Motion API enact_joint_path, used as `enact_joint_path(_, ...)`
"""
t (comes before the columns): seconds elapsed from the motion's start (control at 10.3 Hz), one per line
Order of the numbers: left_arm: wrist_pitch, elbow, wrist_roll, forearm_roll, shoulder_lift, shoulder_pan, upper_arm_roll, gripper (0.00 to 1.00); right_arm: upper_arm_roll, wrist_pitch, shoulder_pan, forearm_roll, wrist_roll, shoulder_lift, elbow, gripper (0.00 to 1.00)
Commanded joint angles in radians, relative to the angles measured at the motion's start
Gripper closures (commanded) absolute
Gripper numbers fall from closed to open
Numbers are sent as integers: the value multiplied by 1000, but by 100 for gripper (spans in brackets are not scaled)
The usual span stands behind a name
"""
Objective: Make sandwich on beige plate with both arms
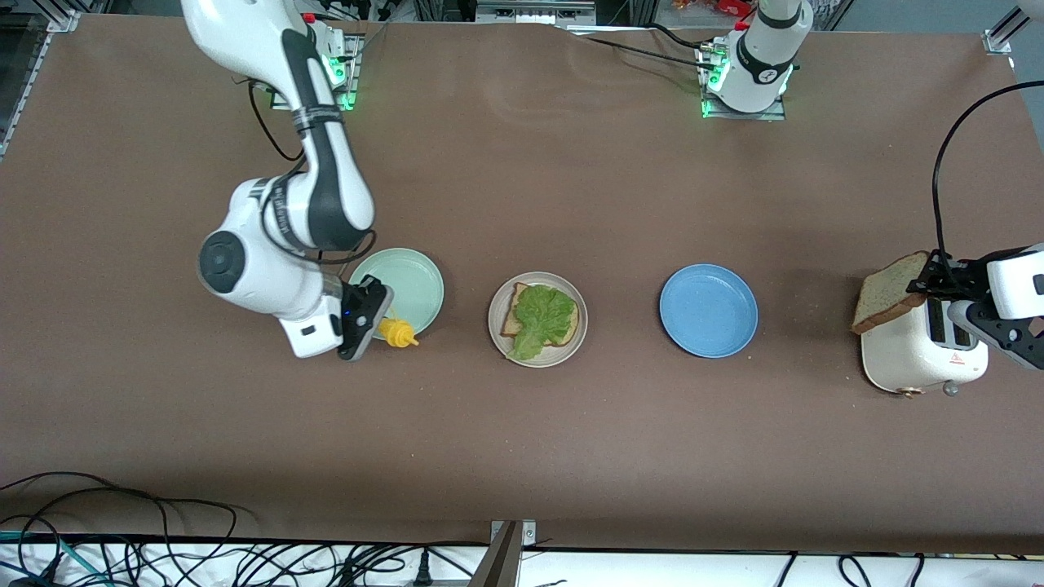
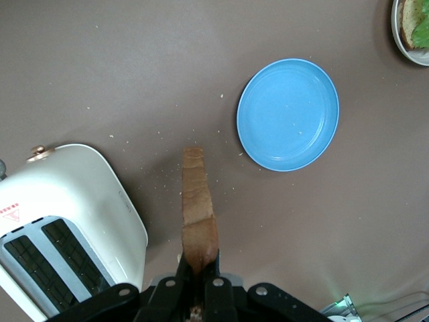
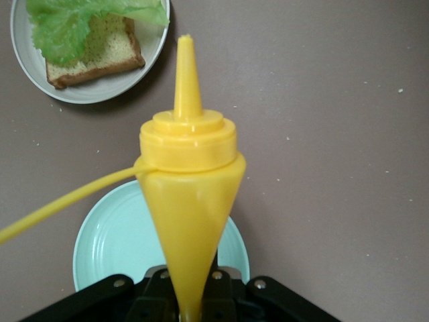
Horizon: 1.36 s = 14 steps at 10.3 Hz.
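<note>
The beige plate (image 1: pixel 495 326) lies mid-table and holds one brown bread slice (image 1: pixel 515 320) with a ruffled green lettuce leaf (image 1: pixel 542 316) on top. A second bread slice (image 1: pixel 889 292) hangs edge-up over the table beside the white toaster (image 1: pixel 913 359), and my left gripper (image 1: pixel 926 281) is shut on it. The left wrist view shows this slice (image 2: pixel 196 201) pinched between the left gripper's (image 2: pixel 199 268) jaws. My right gripper (image 1: pixel 371 314) is shut on a yellow squeeze bottle (image 1: pixel 397 332) over the mint green plate's (image 1: pixel 412 281) rim. In the right wrist view the bottle's (image 3: pixel 188 174) nozzle points past the beige plate (image 3: pixel 100 90).
A bare blue plate (image 1: pixel 708 311) lies between the beige plate and the toaster, toward the left arm's end. The toaster's slots (image 2: pixel 50 258) stand open. Crumbs dot the brown table around the toaster. Cables run along the table edge nearest the front camera.
</note>
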Motion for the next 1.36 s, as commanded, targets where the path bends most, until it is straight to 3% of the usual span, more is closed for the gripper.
enact_joint_path(0.0, -13, 2, -11, -7, -6, -3, 3, 100, -14, -6, 91, -185, 139, 6, 14, 100)
enact_joint_path(0.29, -13, 2, -11, -7, -6, -3, 3, 100, -13, -12, 214, -419, 343, 27, 24, 100)
enact_joint_path(0.58, -13, 2, -11, -7, -6, -3, 3, 100, -10, -61, 294, -641, 359, 105, 120, 100)
enact_joint_path(0.97, -13, 2, -11, -7, -6, -3, 3, 100, -11, -206, 334, -769, 375, 159, 258, 100)
enact_joint_path(1.26, -13, 2, -11, -7, -6, -3, 3, 100, -25, -291, 319, -749, 367, 127, 275, 100)
